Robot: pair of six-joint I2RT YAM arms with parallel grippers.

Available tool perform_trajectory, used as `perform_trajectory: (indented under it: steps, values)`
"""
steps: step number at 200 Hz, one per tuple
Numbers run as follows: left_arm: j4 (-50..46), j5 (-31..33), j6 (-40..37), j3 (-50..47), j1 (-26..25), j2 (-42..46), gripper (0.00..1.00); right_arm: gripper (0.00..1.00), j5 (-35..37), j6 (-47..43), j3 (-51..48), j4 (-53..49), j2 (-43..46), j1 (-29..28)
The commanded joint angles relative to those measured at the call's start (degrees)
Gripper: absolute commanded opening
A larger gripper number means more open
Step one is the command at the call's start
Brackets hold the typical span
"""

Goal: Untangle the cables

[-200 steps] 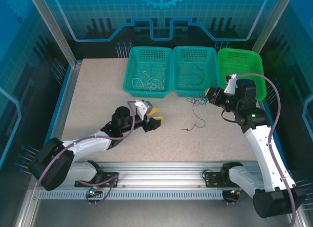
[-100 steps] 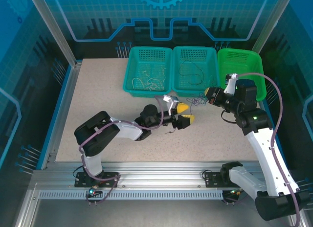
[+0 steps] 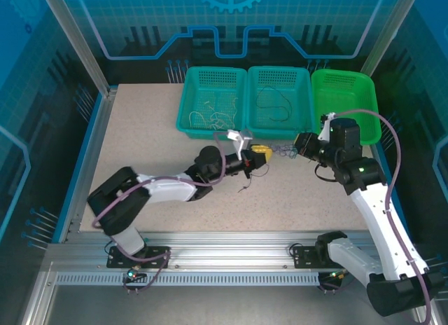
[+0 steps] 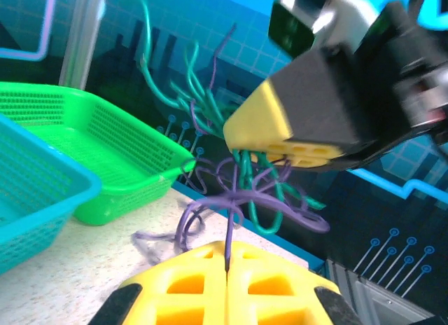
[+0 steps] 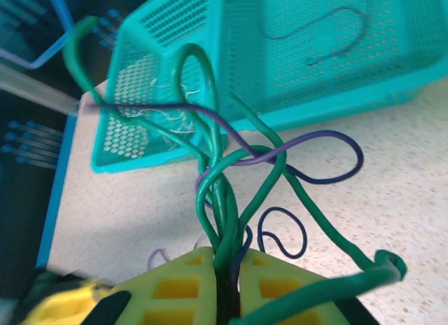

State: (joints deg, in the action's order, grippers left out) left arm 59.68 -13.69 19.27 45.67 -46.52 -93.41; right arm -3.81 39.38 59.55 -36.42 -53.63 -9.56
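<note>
The cables form a small green and purple tangle hanging between my two grippers, just in front of the middle basket. My left gripper is shut on a single purple cable that runs up from its yellow fingertips into the tangle. My right gripper is shut on the cables: several green strands and a dark purple one pass between its yellow fingers. In the left wrist view the right gripper's finger sits just above the tangle. One loose dark cable end hangs from my left gripper.
Three baskets line the back of the table: a teal one with whitish wires, a middle teal one with dark wires, and a green one at the right. The right arm stands in front of the green basket.
My left arm has swung right from mid-table to the tangle, then shut on a purple cable. My right gripper has shifted slightly to the front, still holding the bundle.
</note>
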Motion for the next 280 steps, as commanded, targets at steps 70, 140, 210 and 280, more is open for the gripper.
perform_trajectory:
  steps: [70,140,210,280]
  values:
    - [-33.4,13.3,-11.8,-5.6,7.4,29.1,0.0,0.17,6.0,4.8,-17.0,7.6,-5.1,16.2]
    - [-44.4,17.2,-9.6,-4.1,15.1,43.6,0.0,0.16,2.7,4.9,-25.1,13.9,-13.2,25.7]
    - [-54.0,23.2,-7.6,-3.6,20.6,48.4,0.0,0.17,1.2,2.3,-26.0,15.4,-13.7,30.6]
    - [-53.0,17.4,-6.8,-2.8,20.6,43.4,0.0,0.32,8.7,-6.9,-19.8,11.4,-9.2,8.7]
